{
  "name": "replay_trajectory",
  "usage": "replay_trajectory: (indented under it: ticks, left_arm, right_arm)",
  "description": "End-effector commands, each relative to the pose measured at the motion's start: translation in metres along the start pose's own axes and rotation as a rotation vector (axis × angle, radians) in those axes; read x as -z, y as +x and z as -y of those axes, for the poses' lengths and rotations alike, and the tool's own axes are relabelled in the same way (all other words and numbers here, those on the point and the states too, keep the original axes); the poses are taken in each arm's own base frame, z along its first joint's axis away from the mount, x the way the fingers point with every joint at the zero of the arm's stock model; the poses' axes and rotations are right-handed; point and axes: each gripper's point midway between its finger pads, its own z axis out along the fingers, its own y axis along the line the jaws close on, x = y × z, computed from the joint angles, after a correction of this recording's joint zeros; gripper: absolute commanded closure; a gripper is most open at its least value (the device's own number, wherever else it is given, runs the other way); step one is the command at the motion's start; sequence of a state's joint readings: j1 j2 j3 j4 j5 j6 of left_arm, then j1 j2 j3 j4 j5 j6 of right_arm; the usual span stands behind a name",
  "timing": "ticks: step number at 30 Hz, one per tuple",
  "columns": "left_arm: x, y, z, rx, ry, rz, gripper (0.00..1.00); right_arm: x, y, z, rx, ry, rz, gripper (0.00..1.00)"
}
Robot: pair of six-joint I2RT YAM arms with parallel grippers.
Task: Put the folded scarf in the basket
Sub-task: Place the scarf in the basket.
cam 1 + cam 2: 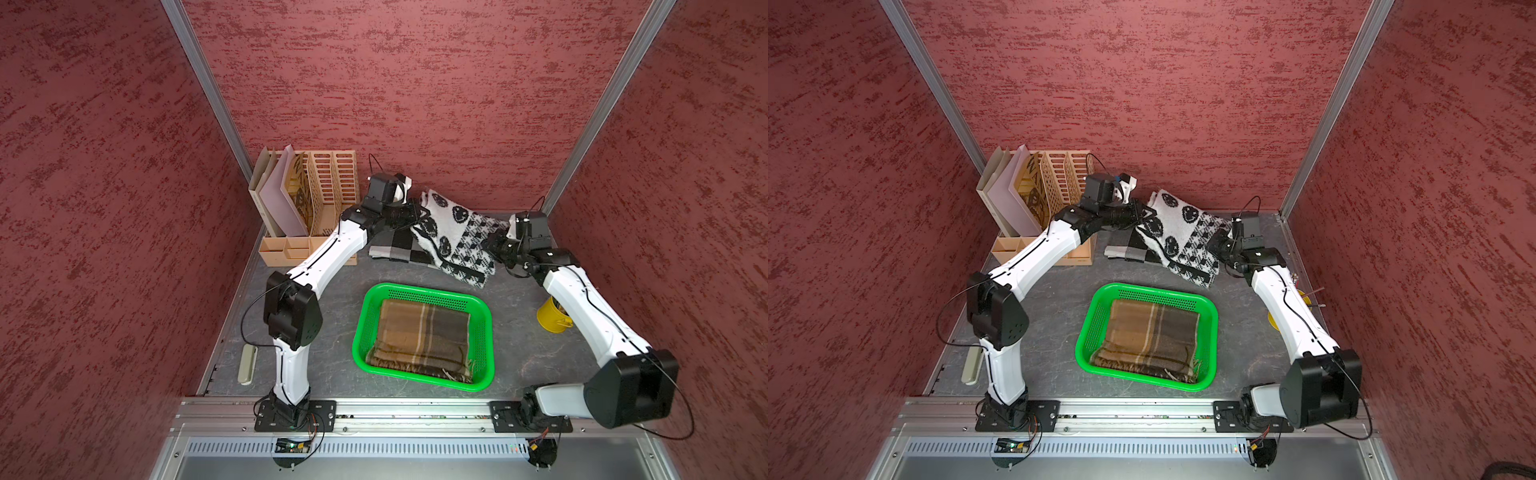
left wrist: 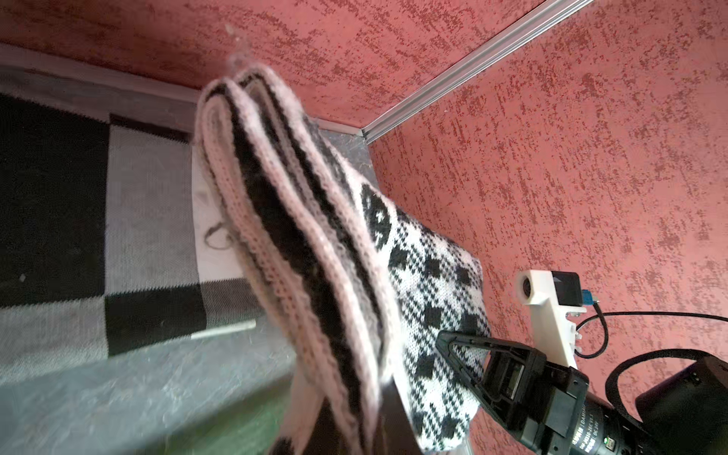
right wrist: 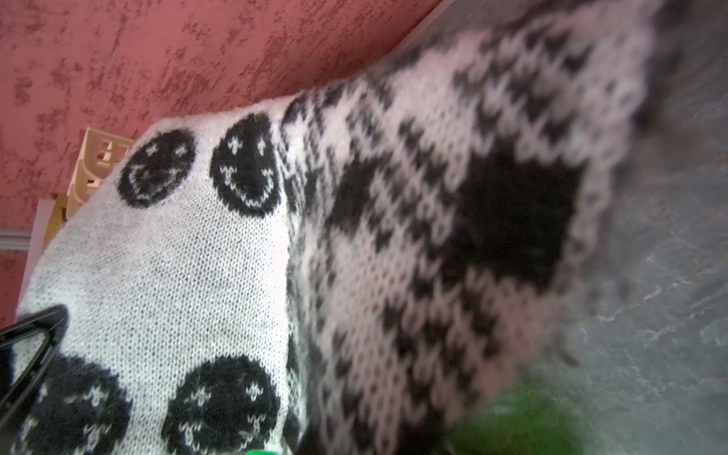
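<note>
Clamping opposite ends of the folded smiley-face scarf in left gripper and right gripper, slung between them clear of the checked scarf, likely for carrying to the green basket base-ward of both.

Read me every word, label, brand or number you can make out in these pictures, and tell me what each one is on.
"DAMIAO": on the black wrist motor, in the left wrist view.
Finer print beside it: too small to read reliably.
Markings on the brown folder in the file organizer: unreadable.
Black-and-white scarf: smiley faces only, no words.
</note>
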State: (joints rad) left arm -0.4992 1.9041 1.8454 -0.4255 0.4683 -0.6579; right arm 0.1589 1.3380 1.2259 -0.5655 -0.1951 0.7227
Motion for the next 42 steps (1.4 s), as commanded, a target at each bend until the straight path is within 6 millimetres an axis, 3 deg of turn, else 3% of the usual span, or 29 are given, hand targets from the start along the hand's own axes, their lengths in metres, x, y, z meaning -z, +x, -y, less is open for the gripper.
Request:
replay_trajectory:
  ticks: [1, 4, 11, 16, 20, 32, 42]
  left_arm:
    - [0.025, 0.007, 0.0, 0.053, -0.01, 0.04, 1.0]
    - [0.047, 0.032, -0.005, 0.106, -0.023, 0.038, 1.0]
    - [0.09, 0.11, -0.017, 0.146, -0.099, 0.017, 1.0]
    - [0.112, 0.163, -0.037, 0.161, -0.175, 0.011, 1.0]
    - [0.123, 0.193, -0.059, 0.187, -0.228, 0.015, 1.0]
    - [0.133, 0.24, -0.096, 0.206, -0.356, -0.016, 1.0]
    - [0.155, 0.252, -0.097, 0.212, -0.385, 0.005, 1.0]
  right_arm:
    - [0.027, 0.018, -0.008, 0.056, 0.0, -0.042, 1.0]
    - [0.043, 0.04, -0.01, 0.081, -0.014, -0.085, 1.0]
    - [0.077, 0.093, -0.01, 0.144, -0.031, -0.173, 1.0]
    - [0.079, 0.131, 0.005, 0.163, -0.011, -0.235, 1.0]
    - [0.074, 0.155, 0.015, 0.168, 0.003, -0.267, 1.0]
    - [0.055, 0.201, 0.033, 0.193, 0.052, -0.324, 1.0]
    - [0.058, 0.193, 0.031, 0.24, 0.09, -0.298, 1.0]
